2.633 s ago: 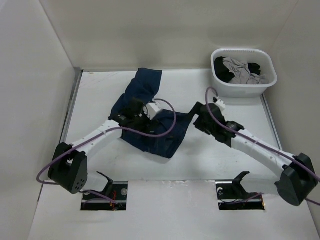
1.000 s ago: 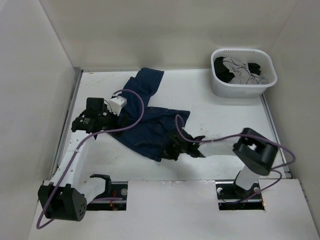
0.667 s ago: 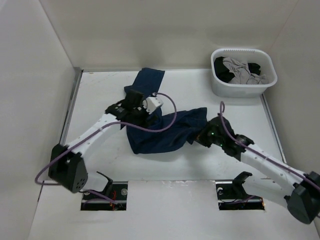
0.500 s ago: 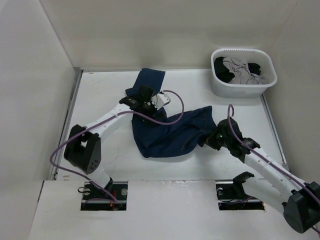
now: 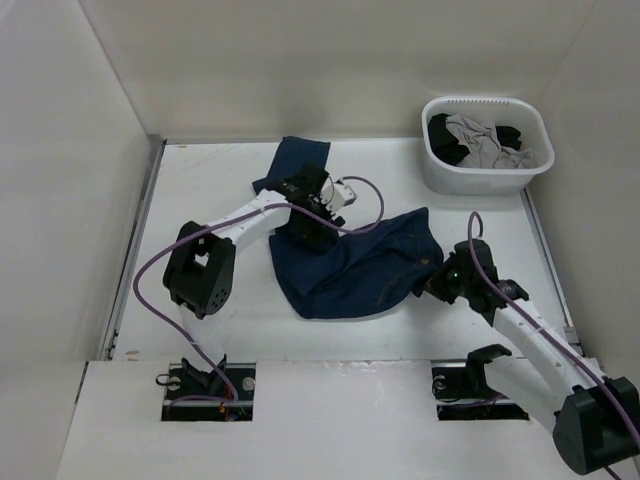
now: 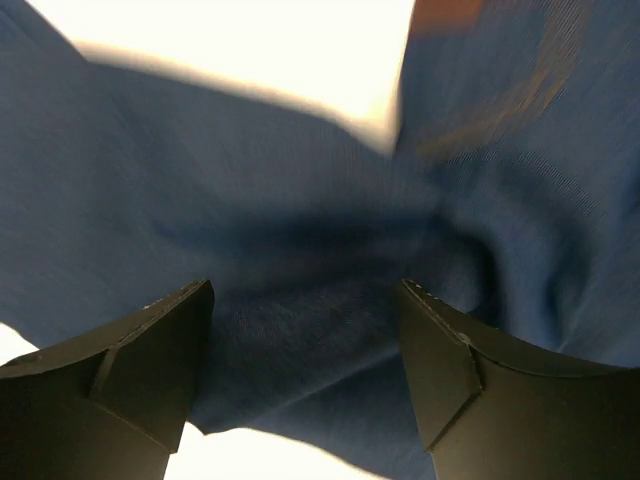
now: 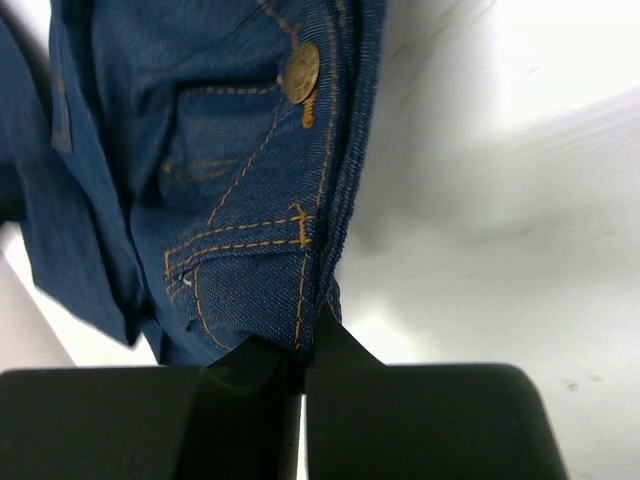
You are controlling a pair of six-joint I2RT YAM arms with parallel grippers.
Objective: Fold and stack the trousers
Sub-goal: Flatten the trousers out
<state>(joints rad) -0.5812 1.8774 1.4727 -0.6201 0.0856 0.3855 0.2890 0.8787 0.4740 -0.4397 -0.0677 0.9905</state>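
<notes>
the trousers (image 5: 355,270) lie crumpled in the middle of the counter (image 5: 200,190), with one leg stretching toward the far wall. the left gripper (image 5: 314,230) sits over the bunched denim near that leg. in the left wrist view the gripper (image 6: 305,345) is spread wide, with blurred blue cloth between and beneath its fingers (image 6: 150,350). the right gripper (image 5: 432,284) is at the trousers' right edge. in the right wrist view the gripper (image 7: 300,345) is pinched tight on the orange-stitched edge just below a brass button (image 7: 299,72). a white basket (image 5: 480,182) of grey and black garments stands at the far right corner.
</notes>
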